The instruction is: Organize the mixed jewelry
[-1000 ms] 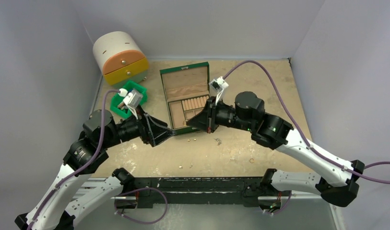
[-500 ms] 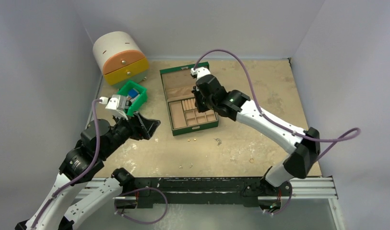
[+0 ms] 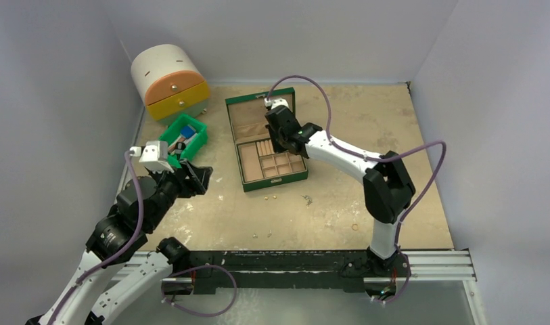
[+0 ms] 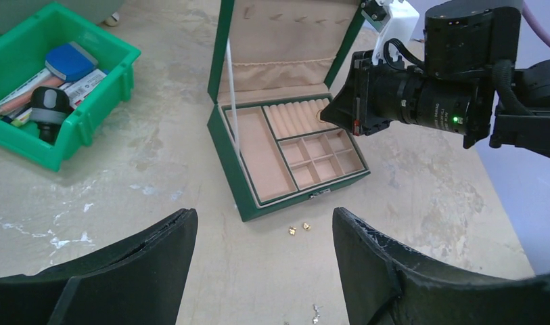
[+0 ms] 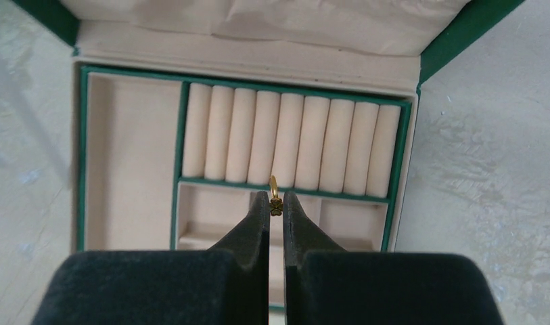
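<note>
My right gripper (image 5: 275, 200) is hiding the lower part of the gold piece (image 5: 273, 188) and the near compartments of the jewelry box (image 5: 130, 156). The frame edge is cropping my left gripper (image 4: 263, 215). The loose pieces (image 3: 306, 199) on the table (image 3: 367, 135) are appearing too small to identify.

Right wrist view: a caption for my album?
Right gripper pinches a gold ring over the ring rolls of an open jewelry box.

Robot lab cell, white walls (image 3: 292, 34), scuffed table (image 3: 380, 128), mounting rail (image 3: 438, 265)
</note>
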Robot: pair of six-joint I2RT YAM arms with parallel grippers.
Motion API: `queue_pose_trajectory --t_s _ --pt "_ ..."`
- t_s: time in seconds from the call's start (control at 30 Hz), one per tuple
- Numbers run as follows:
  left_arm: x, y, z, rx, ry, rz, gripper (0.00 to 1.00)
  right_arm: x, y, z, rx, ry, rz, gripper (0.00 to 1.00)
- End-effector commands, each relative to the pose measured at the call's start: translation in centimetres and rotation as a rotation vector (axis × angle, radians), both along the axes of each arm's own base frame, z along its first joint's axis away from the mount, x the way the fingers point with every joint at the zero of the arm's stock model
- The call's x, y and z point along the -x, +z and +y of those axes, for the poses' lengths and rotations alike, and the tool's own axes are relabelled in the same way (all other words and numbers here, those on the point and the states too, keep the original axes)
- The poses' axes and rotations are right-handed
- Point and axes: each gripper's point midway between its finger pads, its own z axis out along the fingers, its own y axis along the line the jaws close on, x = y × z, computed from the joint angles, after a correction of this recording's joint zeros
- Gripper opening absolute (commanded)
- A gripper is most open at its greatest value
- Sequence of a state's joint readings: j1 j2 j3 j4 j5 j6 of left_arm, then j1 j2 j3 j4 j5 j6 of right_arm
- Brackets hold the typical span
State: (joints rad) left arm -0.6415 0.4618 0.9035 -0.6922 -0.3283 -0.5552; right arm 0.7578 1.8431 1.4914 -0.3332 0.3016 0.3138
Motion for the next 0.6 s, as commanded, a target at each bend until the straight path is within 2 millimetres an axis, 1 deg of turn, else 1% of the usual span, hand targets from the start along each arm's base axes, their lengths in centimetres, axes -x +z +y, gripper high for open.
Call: queue_pose_trajectory --t_s 0.0,0.23,0.57 --pt "-0.8 0.4 0.7 0.006 0.049 -0.058 0.73 -3.0 1.9 1.0 -0.052 -0.050 -0.090 0.00" --pt "-0.8 0.0 1.2 0.015 0.077 -0.062 0.73 -3.3 -0.2 1.5 -0.061 -0.057 -0.049 0.00" --pt "-0.6 0.2 1.5 0.031 0.091 -0.073 0.73 -3.7 -2.1 1.3 -0.068 -0.094 -0.012 0.00"
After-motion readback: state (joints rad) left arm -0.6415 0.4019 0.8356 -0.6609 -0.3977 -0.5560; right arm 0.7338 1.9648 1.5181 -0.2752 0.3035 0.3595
